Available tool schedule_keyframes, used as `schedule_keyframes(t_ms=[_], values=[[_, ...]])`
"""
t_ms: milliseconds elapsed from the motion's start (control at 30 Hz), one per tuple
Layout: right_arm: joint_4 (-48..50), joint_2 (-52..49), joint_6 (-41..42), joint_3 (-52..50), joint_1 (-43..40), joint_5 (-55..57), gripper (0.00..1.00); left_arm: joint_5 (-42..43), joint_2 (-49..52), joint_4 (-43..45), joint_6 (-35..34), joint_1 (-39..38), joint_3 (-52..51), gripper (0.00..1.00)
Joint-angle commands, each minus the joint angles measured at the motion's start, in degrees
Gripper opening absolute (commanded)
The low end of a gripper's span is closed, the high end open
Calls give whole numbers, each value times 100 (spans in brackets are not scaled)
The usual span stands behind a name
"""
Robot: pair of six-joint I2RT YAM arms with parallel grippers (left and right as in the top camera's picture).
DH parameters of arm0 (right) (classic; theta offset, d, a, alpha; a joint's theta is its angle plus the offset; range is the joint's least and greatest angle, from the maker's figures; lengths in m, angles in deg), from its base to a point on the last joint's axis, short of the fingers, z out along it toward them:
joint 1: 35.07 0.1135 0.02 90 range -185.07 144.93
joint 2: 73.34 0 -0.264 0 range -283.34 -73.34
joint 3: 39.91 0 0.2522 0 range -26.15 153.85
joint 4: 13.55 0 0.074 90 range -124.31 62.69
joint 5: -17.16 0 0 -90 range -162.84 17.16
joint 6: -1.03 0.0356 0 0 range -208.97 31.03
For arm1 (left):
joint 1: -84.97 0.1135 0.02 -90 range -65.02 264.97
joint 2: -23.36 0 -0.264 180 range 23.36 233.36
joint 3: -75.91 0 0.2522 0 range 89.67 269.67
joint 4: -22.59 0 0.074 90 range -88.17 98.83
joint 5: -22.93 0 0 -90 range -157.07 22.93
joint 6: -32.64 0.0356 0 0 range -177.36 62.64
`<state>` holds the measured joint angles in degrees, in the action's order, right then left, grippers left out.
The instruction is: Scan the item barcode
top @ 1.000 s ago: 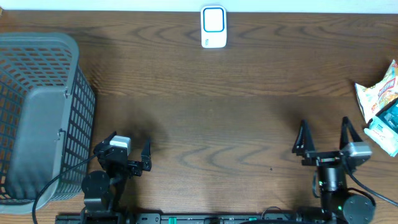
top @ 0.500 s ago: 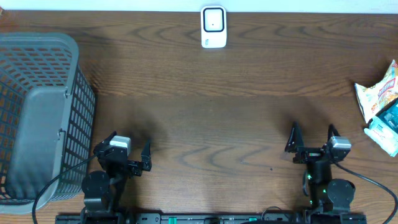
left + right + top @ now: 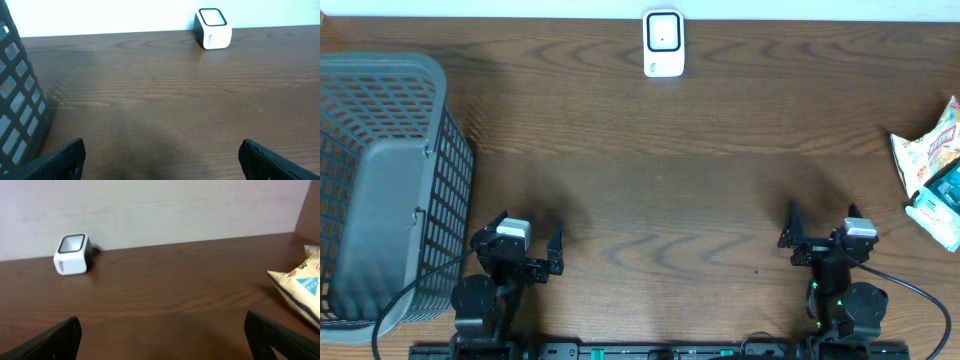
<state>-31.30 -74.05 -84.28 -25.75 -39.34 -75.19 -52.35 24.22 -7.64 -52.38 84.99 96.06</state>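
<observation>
A small white cube-shaped barcode scanner [image 3: 663, 43] with a dark window on its upper face is seen standing at the far edge of a dark brown wood-grain desk [image 3: 660, 170], roughly midway along that edge. It is taken here as the landmark.

A crinkled yellow-and-white snack bag [image 3: 926, 152] is found far to the right of the scanner and somewhat nearer the robot, at the right border of the desk. It is partly cut off by the frame. A blue-and-white packet [image 3: 942, 208] is lying against the bag on the side away from the scanner. No barcode can be made out on either one. In the right wrist view the bag [image 3: 299, 286] is seen flat on the desk, well apart from the scanner [image 3: 72, 254].

A tall grey plastic mesh basket [image 3: 448, 190] is placed far to the left of the scanner, at the left border of the desk.

The left claw [image 3: 525, 243] is held raised at the near edge, well to the left of the scanner and just beside the basket. Its fingers are spread wide and nothing is pinched between them. The right claw [image 3: 822, 222] is held at the near edge as well, to the right of the scanner and well apart from the snack bag. It is likewise spread wide and empty. From the left wrist, the scanner [image 3: 214, 29] is seen straight ahead and slightly to the right, across bare wood.
</observation>
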Motion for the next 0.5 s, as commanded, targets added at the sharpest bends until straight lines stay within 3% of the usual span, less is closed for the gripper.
schedule_keyframes(t_ms=[0, 467], values=[[-28, 42, -389, -9, -17, 28, 99, 28, -26, -107, 79, 31, -94, 98], [-24, 39, -323, -9, -20, 35, 99, 26, -26, -107, 79, 31, -94, 98]])
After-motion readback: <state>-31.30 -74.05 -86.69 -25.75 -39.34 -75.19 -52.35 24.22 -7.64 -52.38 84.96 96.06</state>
